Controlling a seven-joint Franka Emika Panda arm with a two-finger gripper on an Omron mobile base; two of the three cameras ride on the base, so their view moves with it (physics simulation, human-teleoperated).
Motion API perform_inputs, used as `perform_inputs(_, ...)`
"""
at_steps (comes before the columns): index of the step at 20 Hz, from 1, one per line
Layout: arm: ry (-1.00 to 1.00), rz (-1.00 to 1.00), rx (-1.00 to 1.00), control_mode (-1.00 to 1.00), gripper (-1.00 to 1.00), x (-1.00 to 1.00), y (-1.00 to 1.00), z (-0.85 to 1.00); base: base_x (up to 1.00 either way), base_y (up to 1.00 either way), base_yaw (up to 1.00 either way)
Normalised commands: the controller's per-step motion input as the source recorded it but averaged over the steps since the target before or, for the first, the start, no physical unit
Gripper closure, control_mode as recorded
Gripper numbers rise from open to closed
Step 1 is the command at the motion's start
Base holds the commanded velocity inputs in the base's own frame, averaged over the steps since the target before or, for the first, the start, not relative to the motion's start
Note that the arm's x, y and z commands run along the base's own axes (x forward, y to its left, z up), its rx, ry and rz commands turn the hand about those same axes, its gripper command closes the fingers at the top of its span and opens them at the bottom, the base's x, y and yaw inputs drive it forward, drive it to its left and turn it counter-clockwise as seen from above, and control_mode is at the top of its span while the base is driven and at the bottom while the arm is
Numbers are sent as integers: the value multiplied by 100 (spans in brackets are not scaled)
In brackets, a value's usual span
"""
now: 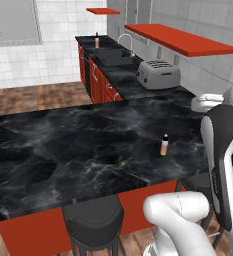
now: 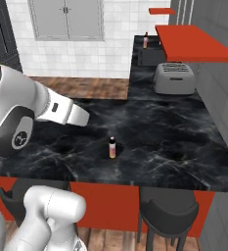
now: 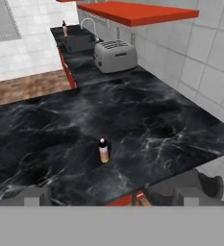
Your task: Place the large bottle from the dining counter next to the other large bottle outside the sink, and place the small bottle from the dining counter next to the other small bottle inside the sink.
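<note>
Now the gripper [image 3: 111, 199] hangs above the near edge of the counter [image 3: 147, 115], fingers spread wide and empty. Just ahead of it a bottle [image 3: 103, 150] stands upright on the black marble, alone, well back from the edge; it is also seen in the left base view [image 1: 164, 145] and the right [image 2: 112, 147]. Whether it is the large or the small one I cannot tell from size alone.

To pick it well, come down centred over the cap, keep the fingers level either side of the body, and close below the neck so it does not tip. Beyond, the toaster [image 3: 115, 55] sits on the side run. Farther still lie the sink [image 3: 79, 43] and a second bottle [image 3: 64, 28] by it.
</note>
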Motion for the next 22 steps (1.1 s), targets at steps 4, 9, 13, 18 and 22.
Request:
perform_inputs(4, 17, 0, 1, -100, -100, 1, 0, -2, 0, 0, 0)
perform_inputs(9, 13, 0, 1, -100, -100, 1, 0, -17, 0, 0, 0)
perform_inputs(13, 10, 0, 3, -100, -100, 0, 0, -20, 0, 0, 0)
perform_inputs(18, 8, 0, 2, -100, -100, 0, 0, -21, 0, 0, 0)
perform_inputs(22, 7, 0, 2, -100, -100, 0, 0, -19, 0, 0, 0)
